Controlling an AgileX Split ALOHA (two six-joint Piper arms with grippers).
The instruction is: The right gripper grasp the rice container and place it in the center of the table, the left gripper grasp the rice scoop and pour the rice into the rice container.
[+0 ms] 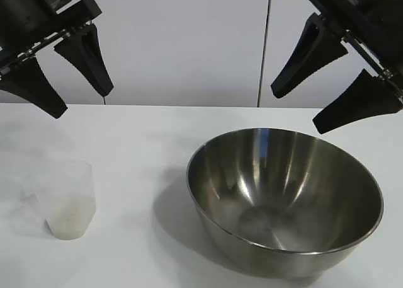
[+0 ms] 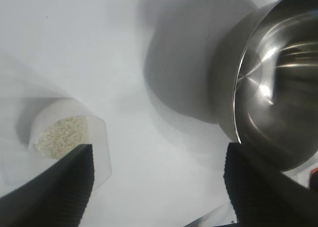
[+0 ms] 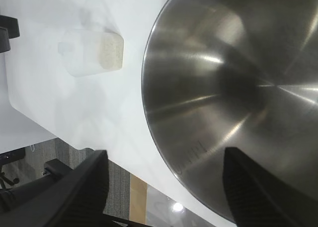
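Note:
The rice container (image 1: 284, 200), a large shiny steel bowl, sits empty on the white table (image 1: 145, 143) right of centre; it also shows in the left wrist view (image 2: 273, 103) and the right wrist view (image 3: 233, 93). The rice scoop (image 1: 68, 201), a frosted plastic cup with rice (image 2: 60, 135) in its bottom, stands upright at the left; it also shows in the right wrist view (image 3: 92, 50). My left gripper (image 1: 85, 102) hangs open and empty above and behind the scoop. My right gripper (image 1: 297, 111) hangs open and empty above the bowl's far right rim.
A plain white wall with a dark vertical seam (image 1: 264, 45) rises behind the table. In the right wrist view the table's edge (image 3: 74, 142) drops to grey floor just beyond the bowl.

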